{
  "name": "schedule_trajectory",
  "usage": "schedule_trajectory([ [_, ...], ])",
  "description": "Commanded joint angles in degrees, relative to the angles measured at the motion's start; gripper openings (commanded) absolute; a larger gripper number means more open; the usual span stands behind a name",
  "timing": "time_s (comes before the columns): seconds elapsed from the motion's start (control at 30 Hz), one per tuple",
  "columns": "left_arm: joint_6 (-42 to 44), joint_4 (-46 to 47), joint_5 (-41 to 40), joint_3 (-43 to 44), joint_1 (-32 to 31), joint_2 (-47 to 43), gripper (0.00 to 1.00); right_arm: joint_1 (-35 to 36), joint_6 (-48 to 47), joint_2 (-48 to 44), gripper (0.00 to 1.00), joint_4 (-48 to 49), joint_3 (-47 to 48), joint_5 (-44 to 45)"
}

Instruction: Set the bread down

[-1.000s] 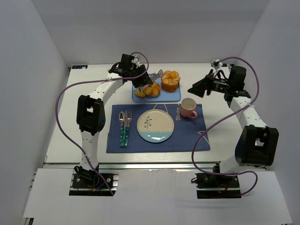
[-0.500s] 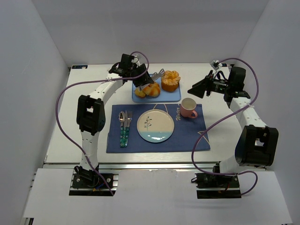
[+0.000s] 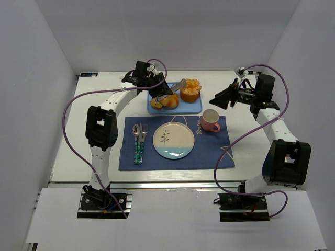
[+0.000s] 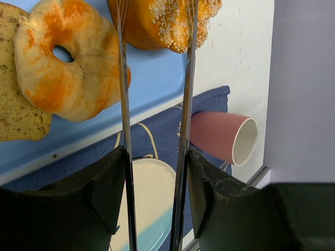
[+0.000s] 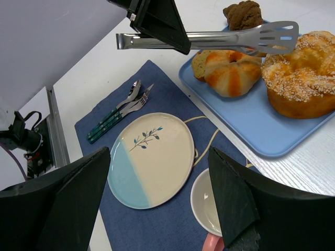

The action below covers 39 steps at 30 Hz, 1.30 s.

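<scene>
The bread (image 3: 190, 90), a tall orange-golden bun, stands on the right end of the blue tray (image 3: 191, 107). It also shows in the left wrist view (image 4: 157, 21) and the right wrist view (image 5: 303, 73). My left gripper (image 3: 159, 89) (image 4: 155, 172) is shut on metal tongs (image 3: 178, 84) (image 4: 123, 104) (image 5: 230, 37). The tong arms are spread and their ends reach the bread's near side; I cannot tell if they touch it. My right gripper (image 3: 220, 98) (image 5: 159, 157) is open and empty, right of the tray, above the mug.
A cream and blue plate (image 3: 173, 138) (image 5: 152, 157) lies on the navy placemat (image 3: 209, 151), cutlery (image 3: 139, 141) to its left, a pink mug (image 3: 210, 120) (image 4: 220, 137) to its right. The tray also holds a pale ring pastry (image 4: 68, 63) (image 5: 230, 70) and a dark brown pastry (image 5: 243, 13).
My left gripper and the tongs have shifted slightly right, toward the bread. The right arm has hardly moved.
</scene>
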Motion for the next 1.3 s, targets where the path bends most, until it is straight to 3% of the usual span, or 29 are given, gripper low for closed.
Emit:
schedule_trajectory([
  [0.0, 0.44, 0.23, 1.89, -0.20, -0.69, -2.50, 0.58, -0.33, 0.75, -1.93, 0.80, 2.25, -0.44, -1.49],
  [0.37, 0.44, -0.21, 3.74, 2.26, -1.57, -0.74, 0.44, -0.33, 0.92, -2.11, 0.81, 2.43, -0.71, -1.49],
  [0.53, 0.53, -0.22, 3.65, 2.08, -1.57, -1.00, 0.20, -0.33, 1.27, -2.11, 0.81, 2.78, -0.79, -1.49],
  [0.7, -2.79, 8.19, 5.84, 1.73, -1.57, -3.11, 0.00, -0.25, 1.27, -2.19, 0.80, 2.78, -0.79, -1.67],
  [0.97, -8.07, 17.61, 8.31, -0.29, -1.22, -6.19, 0.00, -0.42, 1.54, -2.28, 0.81, 2.78, -0.53, -1.75],
  [1.27, -9.93, 21.23, 10.16, -4.59, -0.60, -11.02, 0.00, -0.51, 1.71, -2.19, 0.81, 3.05, -0.27, -2.02],
])
